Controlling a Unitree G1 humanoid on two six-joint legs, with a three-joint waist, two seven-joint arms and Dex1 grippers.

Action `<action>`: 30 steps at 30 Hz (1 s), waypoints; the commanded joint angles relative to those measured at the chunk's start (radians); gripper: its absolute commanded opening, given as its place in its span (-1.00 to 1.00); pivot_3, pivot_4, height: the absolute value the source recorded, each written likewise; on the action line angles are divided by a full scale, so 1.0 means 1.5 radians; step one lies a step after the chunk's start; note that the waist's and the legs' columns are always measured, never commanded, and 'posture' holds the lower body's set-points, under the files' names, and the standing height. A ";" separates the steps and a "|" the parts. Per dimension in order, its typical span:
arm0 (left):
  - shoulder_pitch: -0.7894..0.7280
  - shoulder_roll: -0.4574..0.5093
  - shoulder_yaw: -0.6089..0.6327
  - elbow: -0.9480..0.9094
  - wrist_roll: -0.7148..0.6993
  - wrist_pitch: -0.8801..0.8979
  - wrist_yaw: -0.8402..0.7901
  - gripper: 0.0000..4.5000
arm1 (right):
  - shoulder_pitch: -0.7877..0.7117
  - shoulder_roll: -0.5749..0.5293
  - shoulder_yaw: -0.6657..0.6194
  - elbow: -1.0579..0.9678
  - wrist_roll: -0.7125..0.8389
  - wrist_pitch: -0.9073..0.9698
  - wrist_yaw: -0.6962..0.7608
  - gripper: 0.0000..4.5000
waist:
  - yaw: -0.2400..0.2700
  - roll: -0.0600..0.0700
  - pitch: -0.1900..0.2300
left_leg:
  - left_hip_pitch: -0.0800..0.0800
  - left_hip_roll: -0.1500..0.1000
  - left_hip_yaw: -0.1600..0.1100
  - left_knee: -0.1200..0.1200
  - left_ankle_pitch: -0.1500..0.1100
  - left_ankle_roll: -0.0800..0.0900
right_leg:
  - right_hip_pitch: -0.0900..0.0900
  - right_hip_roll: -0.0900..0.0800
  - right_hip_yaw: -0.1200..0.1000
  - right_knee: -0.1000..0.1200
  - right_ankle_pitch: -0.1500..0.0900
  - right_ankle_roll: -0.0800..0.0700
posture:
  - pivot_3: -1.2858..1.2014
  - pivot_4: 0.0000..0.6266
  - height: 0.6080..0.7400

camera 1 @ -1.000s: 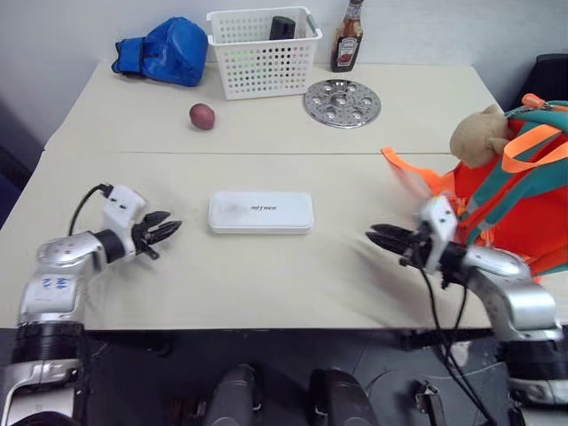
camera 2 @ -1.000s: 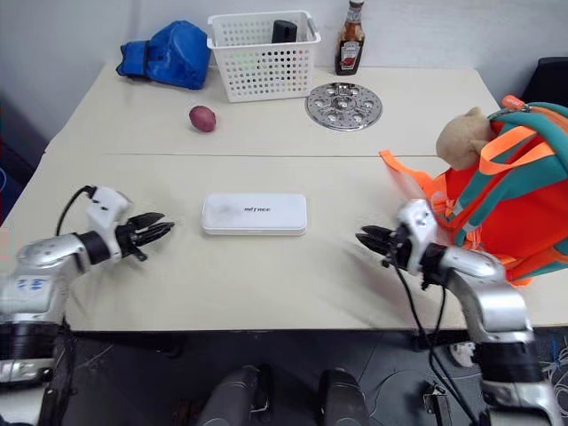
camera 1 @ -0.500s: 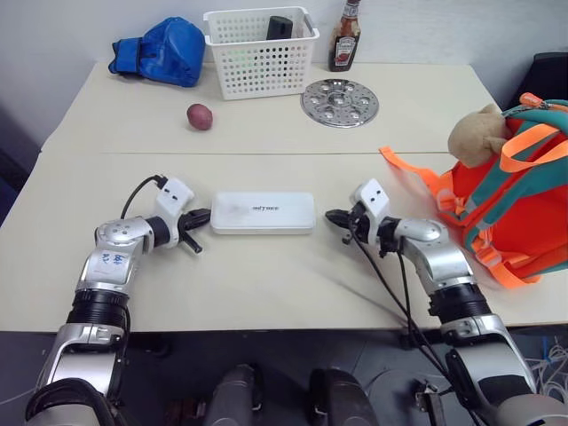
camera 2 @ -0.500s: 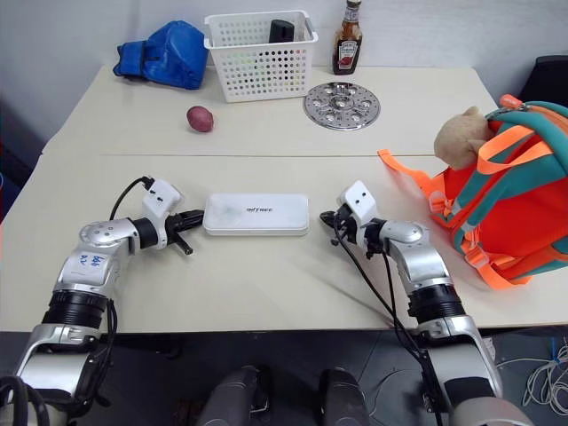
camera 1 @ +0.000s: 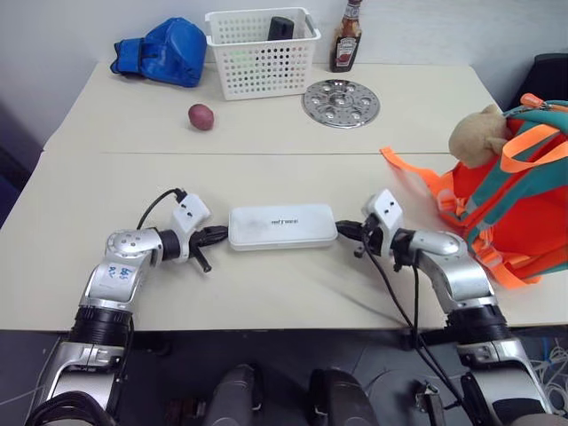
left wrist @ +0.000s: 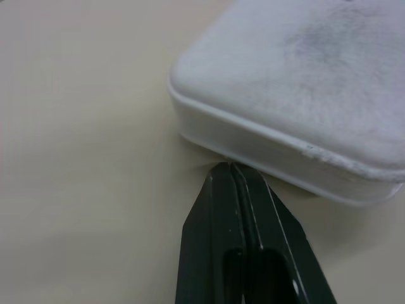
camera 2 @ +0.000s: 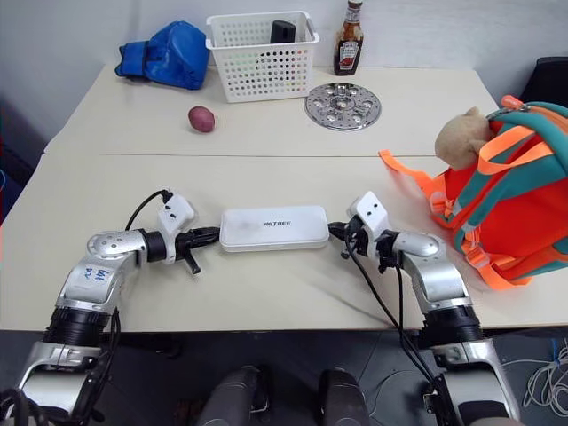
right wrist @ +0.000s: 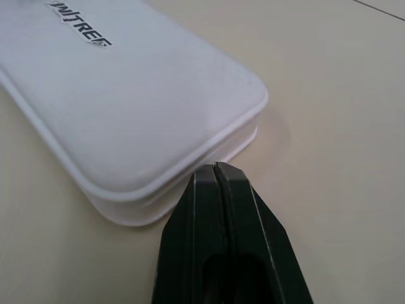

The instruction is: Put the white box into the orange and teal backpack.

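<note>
The white box lies flat on the cream table, dark lettering on its top. My left gripper is shut, its tips against the box's left end; the left wrist view has those closed tips at the base of the box. My right gripper is shut too, tips touching the box's right end, as the right wrist view shows against the box. The box sits squeezed between both grippers, held inside neither. The orange and teal backpack stands at the table's right edge with a tan plush toy on it.
At the back stand a white perforated basket, a sauce bottle, a round metal plate, a small reddish potato and a blue fabric bundle. An orange strap trails from the backpack toward my right gripper.
Both arms swung inward from the table's sides and met the box's ends. The left gripper's fingers shut. The box has slid a little to the right.
</note>
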 commanded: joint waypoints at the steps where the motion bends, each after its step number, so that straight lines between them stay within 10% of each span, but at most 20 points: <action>1: 0.020 0.012 -0.010 -0.072 -0.020 0.012 -0.026 -0.99 | 0.018 -0.010 -0.014 -0.076 0.030 0.026 0.007 -1.00 | -0.002 0.000 0.000 | 0.000 0.000 0.000 0.000 0.000 0.000 | 0.000 0.000 0.000 0.000 0.000 0.000 | 0.03 -0.52 1.00; 19: 0.091 0.151 0.085 -0.068 -0.070 0.073 -0.058 -0.99 | 0.042 -0.059 -0.036 -0.038 0.021 -0.011 0.012 -1.00 | -0.008 0.000 0.000 | 0.000 0.000 0.000 -0.001 0.000 -0.001 | -0.001 0.000 0.000 -0.001 0.000 0.000 | 0.03 -0.52 1.00; 30: -0.017 0.153 0.132 -0.003 -0.299 0.508 -0.102 0.37 | -0.045 -0.057 0.022 0.081 -0.038 -0.123 0.074 -1.00 | -0.015 0.000 0.000 | 0.000 0.000 -0.001 -0.001 0.000 -0.001 | -0.001 0.001 0.000 0.001 0.000 0.000 | 0.03 -0.52 1.00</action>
